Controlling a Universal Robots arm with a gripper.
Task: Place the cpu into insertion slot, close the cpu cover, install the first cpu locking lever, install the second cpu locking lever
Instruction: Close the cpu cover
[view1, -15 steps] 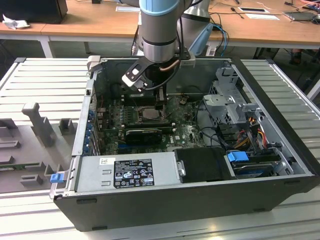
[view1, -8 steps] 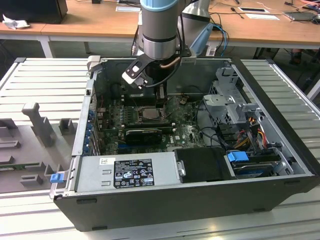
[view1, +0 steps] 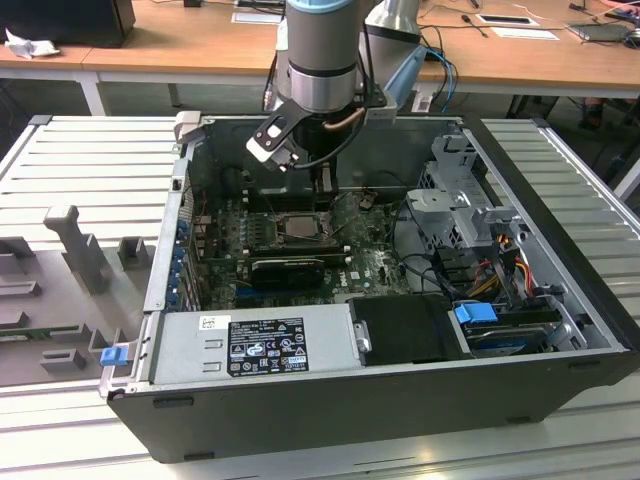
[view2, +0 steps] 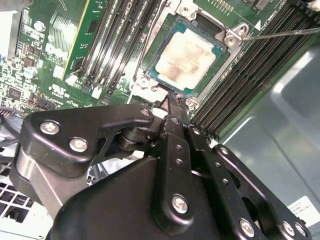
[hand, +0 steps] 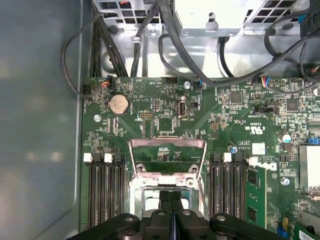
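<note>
Inside the open case (view1: 300, 420), the cpu (view2: 184, 52) lies flat in the slot (view2: 234, 37), its pale top bare. The cover (hand: 167, 143) stands raised off the slot, and green board (hand: 225, 125) shows through its window.

The gripper (view2: 172, 102) hangs at the slot's rim, on the far side of the cpu in the exterior view. Its fingers are pressed together with nothing seen between them. Whether the tip touches the rim cannot be told.

**Surroundings:**
- Two banks of memory slots (hand: 102, 190) flank the slot closely, one on each side.
- One thin metal rod (view2: 280, 32) juts out from a corner of the slot across one bank.
- One black ribbed card (view1: 288, 268) lies just near of the slot.
- One coin cell (hand: 119, 104) sits on the board, well apart from the slot.
- Black cables (hand: 165, 40) loop along the board's edge.

**Case contents:**
- One power supply (view1: 255, 345) lies along the near wall.
- One drive cage (view1: 455, 200) stands toward the exterior view's right, with loose wires (view1: 490, 262) beside it.
</note>
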